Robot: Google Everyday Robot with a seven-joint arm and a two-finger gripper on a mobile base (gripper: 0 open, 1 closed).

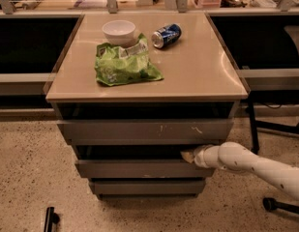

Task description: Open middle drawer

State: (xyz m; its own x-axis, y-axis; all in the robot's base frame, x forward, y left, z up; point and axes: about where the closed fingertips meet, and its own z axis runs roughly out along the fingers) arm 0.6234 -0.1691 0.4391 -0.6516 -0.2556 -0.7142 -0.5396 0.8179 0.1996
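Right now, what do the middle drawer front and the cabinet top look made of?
Middle drawer: matte grey, flat, unmarked; painted metal or laminate, can't tell which. Cabinet top: smooth beige, probably laminate; semi-gloss, it shows soft light reflections. Gripper sits at the drawer's upper edge, near its right end as seen.

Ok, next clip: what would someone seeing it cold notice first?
The white arm stretches in from the lower right, and its gripper sits at the dark gap just above the middle drawer, toward the right end of the grey front. Next the eye goes up to the cabinet's tan top, where a green bag lies with a white bowl right behind it and a blue can on its side to the bowl's right.
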